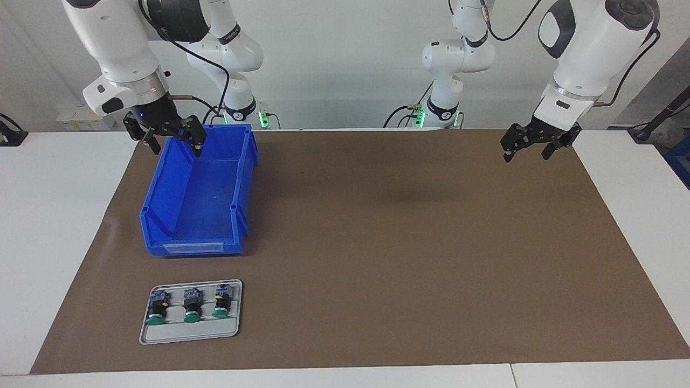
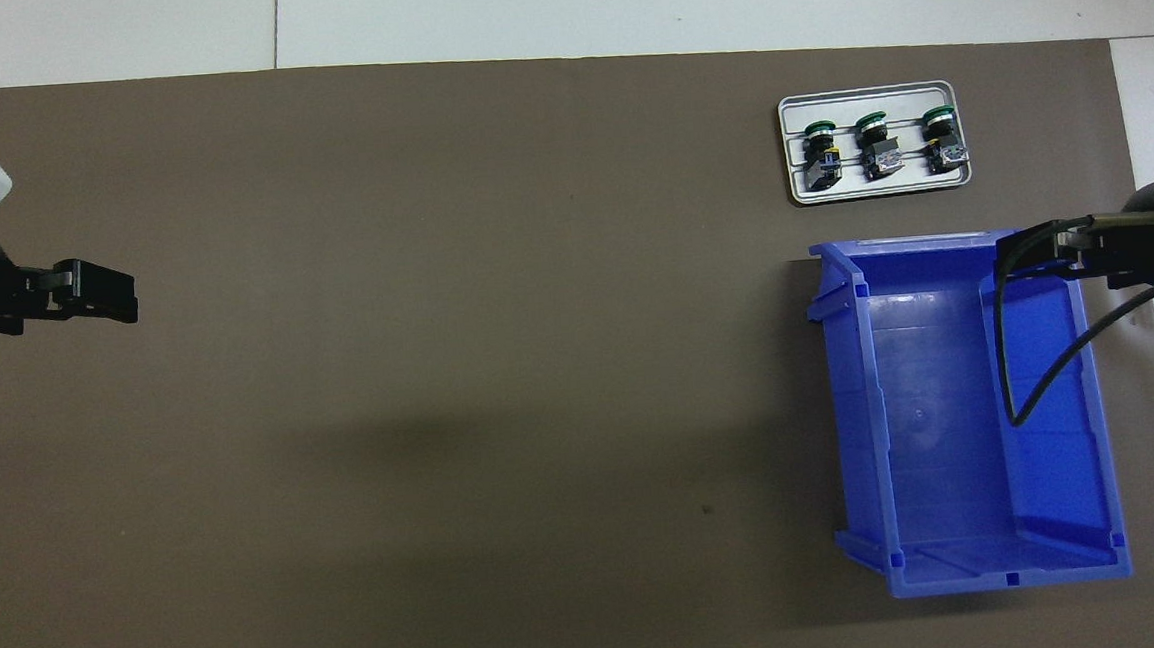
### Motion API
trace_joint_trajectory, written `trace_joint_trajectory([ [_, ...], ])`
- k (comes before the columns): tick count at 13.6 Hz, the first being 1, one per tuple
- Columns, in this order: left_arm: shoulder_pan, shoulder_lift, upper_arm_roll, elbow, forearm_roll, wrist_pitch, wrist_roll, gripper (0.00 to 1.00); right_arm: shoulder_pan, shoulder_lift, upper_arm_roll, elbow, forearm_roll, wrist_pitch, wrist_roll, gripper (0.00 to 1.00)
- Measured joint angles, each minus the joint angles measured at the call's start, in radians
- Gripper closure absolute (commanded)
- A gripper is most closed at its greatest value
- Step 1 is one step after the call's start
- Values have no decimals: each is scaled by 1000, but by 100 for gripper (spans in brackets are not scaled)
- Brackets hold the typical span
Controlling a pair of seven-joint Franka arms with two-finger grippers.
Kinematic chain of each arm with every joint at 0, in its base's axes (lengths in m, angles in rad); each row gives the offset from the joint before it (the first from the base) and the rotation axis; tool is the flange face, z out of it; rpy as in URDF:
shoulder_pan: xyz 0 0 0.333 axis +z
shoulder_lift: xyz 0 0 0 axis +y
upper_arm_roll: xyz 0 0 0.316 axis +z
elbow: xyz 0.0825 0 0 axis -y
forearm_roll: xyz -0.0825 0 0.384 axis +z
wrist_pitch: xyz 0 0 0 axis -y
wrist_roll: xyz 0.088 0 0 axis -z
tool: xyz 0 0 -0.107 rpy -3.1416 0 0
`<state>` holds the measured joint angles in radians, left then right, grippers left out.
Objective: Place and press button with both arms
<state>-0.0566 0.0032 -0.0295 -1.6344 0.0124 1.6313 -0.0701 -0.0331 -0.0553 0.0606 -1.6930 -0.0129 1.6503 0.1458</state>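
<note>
Buttons: three green-capped push-button switches (image 1: 191, 305) with dark blocky bases, lying in a row on grey metal tray (image 1: 188, 332), at 12 o'clock from open blue plastic bin (image 1: 197, 205) on brown-matted worktop (image 1: 409, 242). Right gripper (image 1: 175, 141) over bin's rim, fingers spread, empty. Left gripper (image 1: 531, 148) over bare mat, fingers spread, empty.

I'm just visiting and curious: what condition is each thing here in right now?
Left gripper: fingers open, empty, up over the mat.
Right gripper: fingers open, empty, over the bin.
Blue bin: upright, empty.
Three green buttons: lying on their sides, untouched.
Grey tray: flat, holding the buttons.
</note>
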Motion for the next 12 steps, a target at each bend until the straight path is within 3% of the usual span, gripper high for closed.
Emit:
trace_joint_trajectory([
  [12, 0, 0, 0, 0, 0, 0, 0, 0, -1, 0, -1, -2, 0, 21, 0, 5],
])
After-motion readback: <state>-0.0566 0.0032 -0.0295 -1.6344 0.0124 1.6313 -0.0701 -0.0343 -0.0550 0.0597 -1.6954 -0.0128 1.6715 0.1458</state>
